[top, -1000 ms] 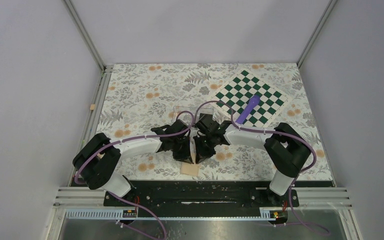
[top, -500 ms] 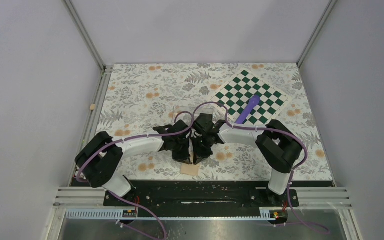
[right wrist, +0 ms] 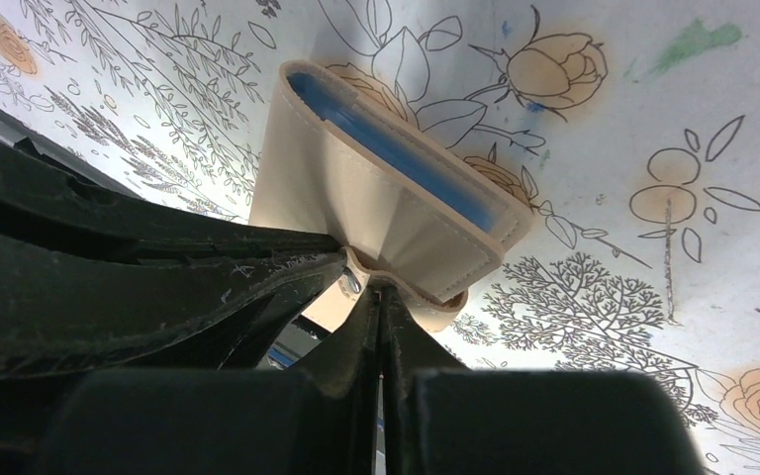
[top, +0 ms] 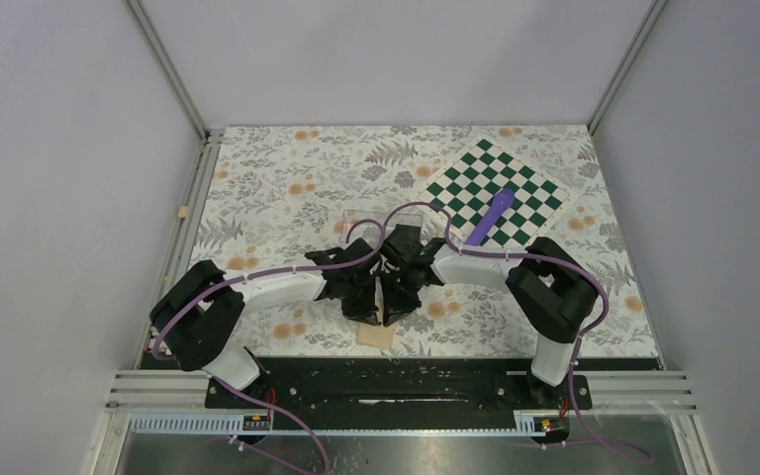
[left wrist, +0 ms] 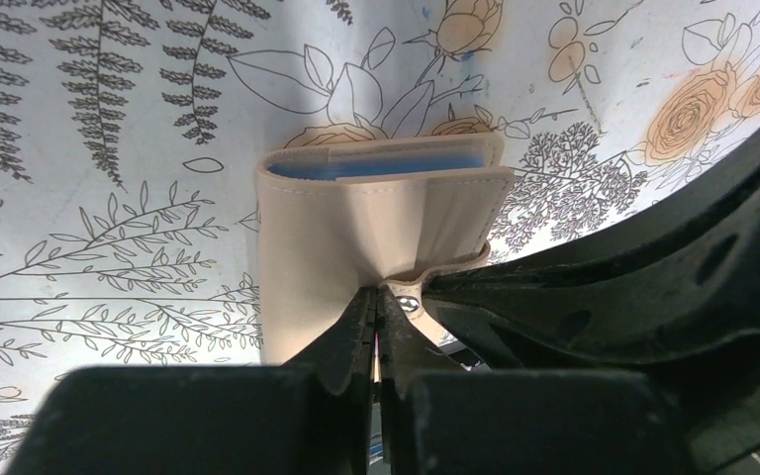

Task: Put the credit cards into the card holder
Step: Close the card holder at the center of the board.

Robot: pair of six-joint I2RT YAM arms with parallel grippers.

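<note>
The overhead view shows both arms meeting over the floral table (top: 277, 168) close to its near edge, their black bodies hiding most of what they grip. The left wrist view fills this in: the left gripper (left wrist: 378, 294) is pinched tight on the tan card holder (left wrist: 356, 218), at the tab beside its snap (left wrist: 408, 301). A blue layer (left wrist: 386, 164) shows in the holder's mouth. The right wrist view shows the right gripper (right wrist: 381, 289) clamped on the same tab from the other side. Whether the holder touches the table is unclear. Just beyond the grippers lies a clear box (top: 381, 217). To the far right, a chessboard (top: 515, 183) carries a purple stick (top: 490, 218).
</note>
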